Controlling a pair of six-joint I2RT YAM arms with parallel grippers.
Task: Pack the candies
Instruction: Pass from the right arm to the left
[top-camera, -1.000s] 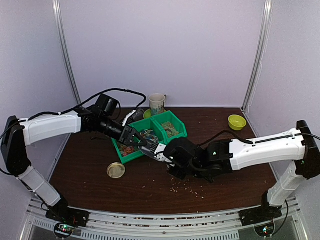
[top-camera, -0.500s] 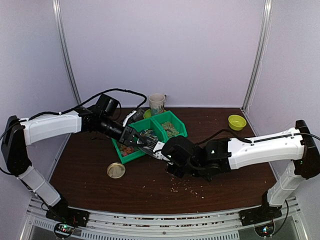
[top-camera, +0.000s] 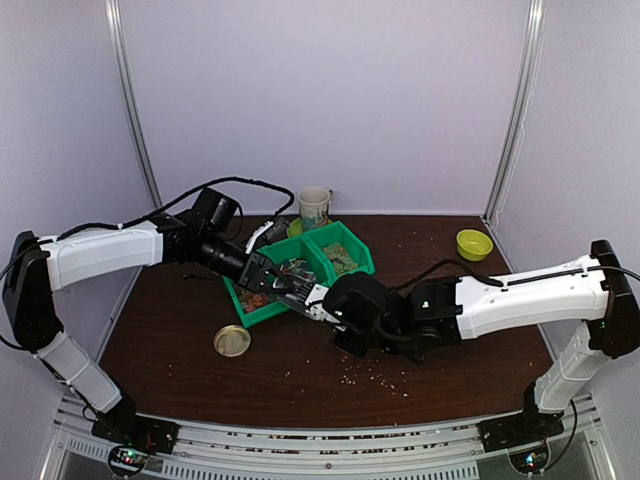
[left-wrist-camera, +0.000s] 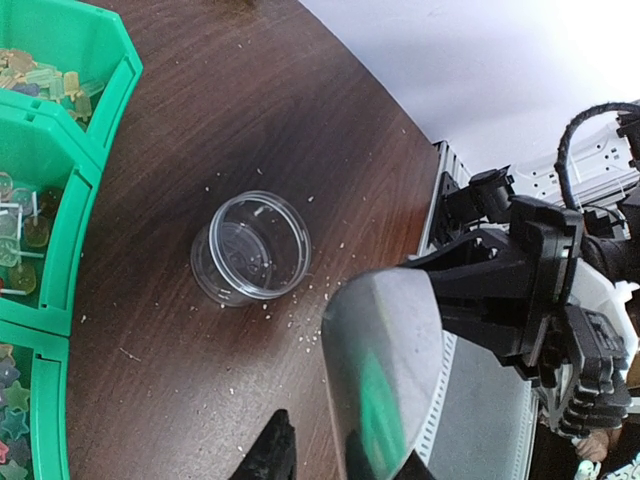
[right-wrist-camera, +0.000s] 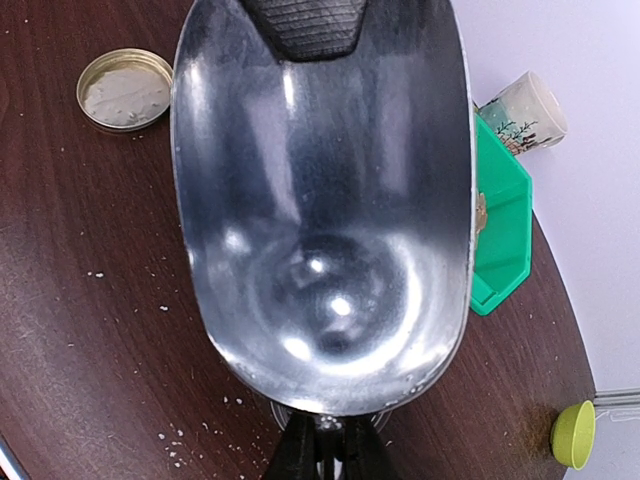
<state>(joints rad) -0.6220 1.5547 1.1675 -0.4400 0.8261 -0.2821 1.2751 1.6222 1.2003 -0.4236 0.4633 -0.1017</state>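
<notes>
Brown table (top-camera: 180, 370) seen from above: green compartment bin (top-camera: 258, 312) at 11 o'clock of centre, patterned cup (top-camera: 314, 207) at 12, yellow-green bowl (top-camera: 474, 244) at 2, round tan lid (top-camera: 232, 341) flat at 8; wrist views add an open clear jar (left-wrist-camera: 250, 248) upright at 3 o'clock of the bin, and a metal scoop (right-wrist-camera: 320, 220).

Right claw (right-wrist-camera: 322, 446) pinched, left claw (top-camera: 271, 282) near

Two robot arms (top-camera: 100, 255). One metal scoop (right-wrist-camera: 320, 200). One clear round jar (left-wrist-camera: 250, 250), one tan lid (top-camera: 232, 341). Three green bin compartments (left-wrist-camera: 78, 240) seen from the left wrist. One printed paper cup (top-camera: 314, 207), two small yellow-green bowls (top-camera: 474, 244). Loose candies (left-wrist-camera: 40, 75) too many and too small to count.
</notes>
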